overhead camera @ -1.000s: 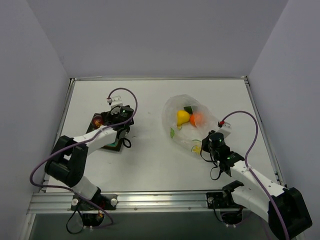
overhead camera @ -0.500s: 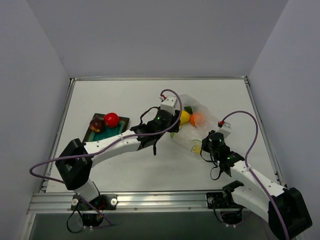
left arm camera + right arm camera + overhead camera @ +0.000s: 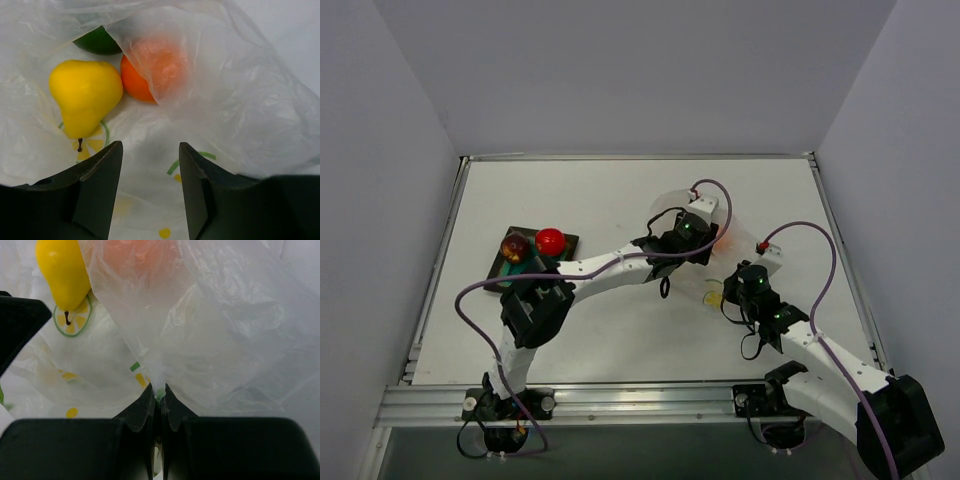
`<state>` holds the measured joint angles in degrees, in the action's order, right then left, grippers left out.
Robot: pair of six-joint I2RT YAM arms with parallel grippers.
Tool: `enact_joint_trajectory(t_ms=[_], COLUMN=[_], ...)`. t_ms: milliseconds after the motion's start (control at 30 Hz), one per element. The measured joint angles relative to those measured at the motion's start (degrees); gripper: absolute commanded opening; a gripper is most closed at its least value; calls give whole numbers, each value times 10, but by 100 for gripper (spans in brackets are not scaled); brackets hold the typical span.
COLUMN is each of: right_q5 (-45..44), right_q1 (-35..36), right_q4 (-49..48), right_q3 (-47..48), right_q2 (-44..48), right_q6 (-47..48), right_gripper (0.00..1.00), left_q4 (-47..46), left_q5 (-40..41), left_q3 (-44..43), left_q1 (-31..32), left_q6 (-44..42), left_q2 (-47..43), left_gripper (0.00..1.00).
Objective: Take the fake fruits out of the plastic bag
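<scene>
Clear crinkly plastic bag (image 3: 240, 100) pinched tight in the right gripper (image 3: 160, 390), with a yellow pear (image 3: 85, 95), an orange ball (image 3: 137, 82) and a green fruit (image 3: 100, 42) left inside; out already, on the dark tray (image 3: 570, 238): red ball (image 3: 551, 240), dark red-brown ball (image 3: 514, 246). Poised in the bag mouth, near the pear: left gripper (image 3: 150, 150), jaws apart, empty.

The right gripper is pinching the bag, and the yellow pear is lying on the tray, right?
Not quite. The yellow pear lies inside the plastic bag, beside an orange ball, not on the tray. The left wrist view shows it. The right gripper is indeed pinching the bag.
</scene>
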<state>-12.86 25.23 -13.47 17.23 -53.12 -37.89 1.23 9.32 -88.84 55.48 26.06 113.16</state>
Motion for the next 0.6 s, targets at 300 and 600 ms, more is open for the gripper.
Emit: enact_joint_trajectory(t_ms=[300,600], right_q5=[0,-2], right_q1=[0,4], right_q4=[0,0], right_q3=[0,0], right_q2=[0,0], right_q6=[0,0], right_gripper=[0,0], left_q4=[28,43], left_q5=[70,118], left_q3=[-69,-164], left_q1=[-3,-24], left_q6=[-38,-94], left_q2=[79,153], left_gripper=[67,75])
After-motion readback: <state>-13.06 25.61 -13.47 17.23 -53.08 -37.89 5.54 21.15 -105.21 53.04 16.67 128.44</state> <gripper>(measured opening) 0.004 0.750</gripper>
